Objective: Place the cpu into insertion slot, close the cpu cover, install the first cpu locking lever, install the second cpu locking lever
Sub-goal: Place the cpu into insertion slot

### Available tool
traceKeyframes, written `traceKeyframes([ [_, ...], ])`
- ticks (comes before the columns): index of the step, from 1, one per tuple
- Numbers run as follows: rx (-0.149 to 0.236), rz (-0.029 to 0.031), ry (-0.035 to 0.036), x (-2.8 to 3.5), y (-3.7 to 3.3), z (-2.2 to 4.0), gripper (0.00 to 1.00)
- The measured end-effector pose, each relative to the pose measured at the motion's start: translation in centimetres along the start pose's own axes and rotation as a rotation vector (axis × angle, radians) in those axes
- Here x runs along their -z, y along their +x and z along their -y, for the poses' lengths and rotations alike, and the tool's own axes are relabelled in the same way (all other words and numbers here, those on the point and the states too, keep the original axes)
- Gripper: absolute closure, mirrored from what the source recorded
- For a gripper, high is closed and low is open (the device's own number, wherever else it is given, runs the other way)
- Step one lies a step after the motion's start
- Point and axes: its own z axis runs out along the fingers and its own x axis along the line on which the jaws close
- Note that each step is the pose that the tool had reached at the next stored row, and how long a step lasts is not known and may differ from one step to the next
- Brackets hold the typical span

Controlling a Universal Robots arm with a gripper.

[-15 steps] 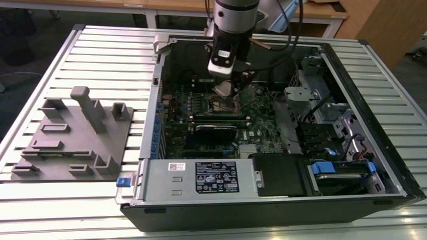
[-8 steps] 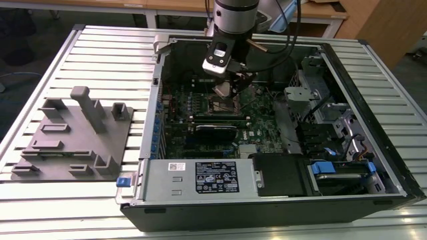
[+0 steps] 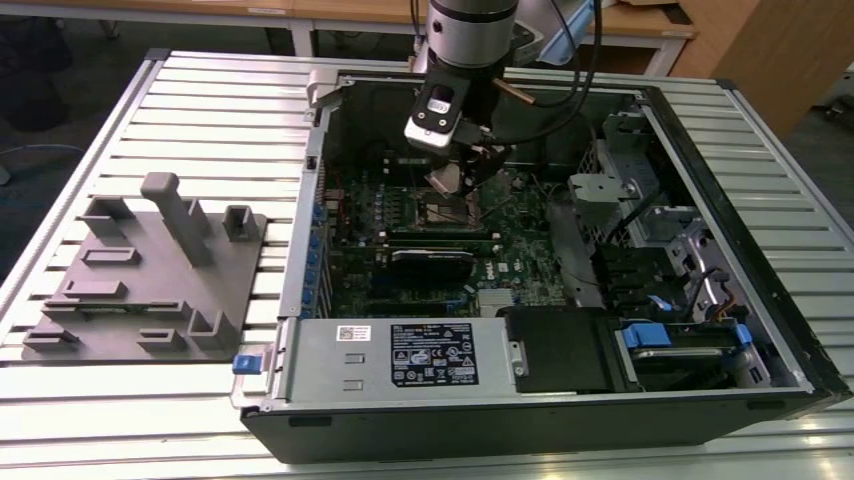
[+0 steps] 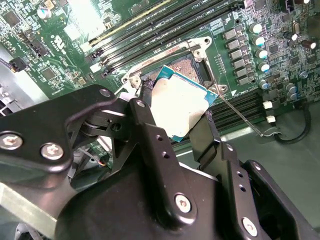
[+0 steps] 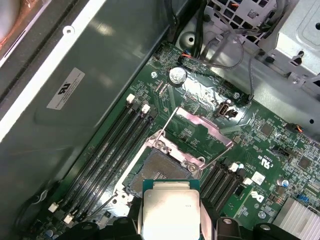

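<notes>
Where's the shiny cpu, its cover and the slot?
cpu [image 5: 170,212]: first wrist view, middle of its silvery top.
cpu cover [image 5: 197,119]: first wrist view, on its metal frame bar.
slot [image 5: 159,170]: first wrist view, its dark open middle.

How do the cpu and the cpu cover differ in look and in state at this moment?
The cpu is a solid square with a pale metal top; the cpu cover is a thin frame with an open middle. The cpu is held by the gripper above the socket; the cpu cover is swung open off it. Both look silvery.
</notes>
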Motion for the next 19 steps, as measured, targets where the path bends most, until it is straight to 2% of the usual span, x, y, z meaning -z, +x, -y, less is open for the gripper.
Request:
traceKeyframes([
  [4,-0.013,0.0008,0.0001,-0.01,0.00,0.00,0.46],
  [9,-0.083,0.0046,0.0004,-0.09,0.00,0.01,0.46],
  [19,-0.088,0.0049,0.0003,-0.09,0.00,0.00,0.46],
])
